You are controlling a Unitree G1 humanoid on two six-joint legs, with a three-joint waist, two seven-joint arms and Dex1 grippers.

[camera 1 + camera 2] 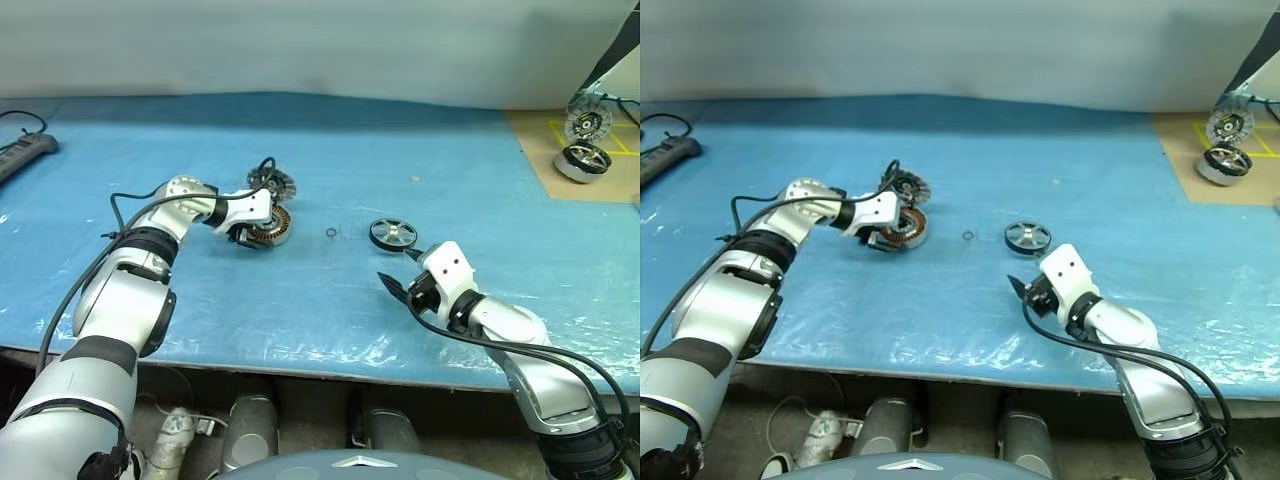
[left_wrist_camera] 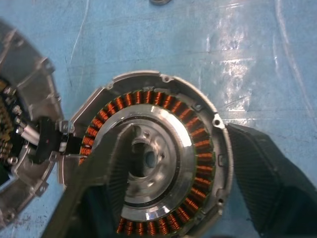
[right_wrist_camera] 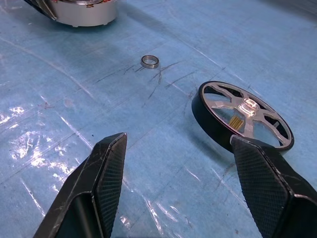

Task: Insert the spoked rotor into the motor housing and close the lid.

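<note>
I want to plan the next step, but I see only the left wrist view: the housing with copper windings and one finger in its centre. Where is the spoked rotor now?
Observer: The spoked rotor lies on the blue cover, to the right of the motor housing and apart from it.
Operator: Does the right gripper hold it?
Observer: No. The right gripper is open just short of the rotor, with nothing between its fingers.
Operator: Are there other parts that I could confuse with these?
Observer: Yes, two other round motor parts stand on a brown board at the far right.
</note>
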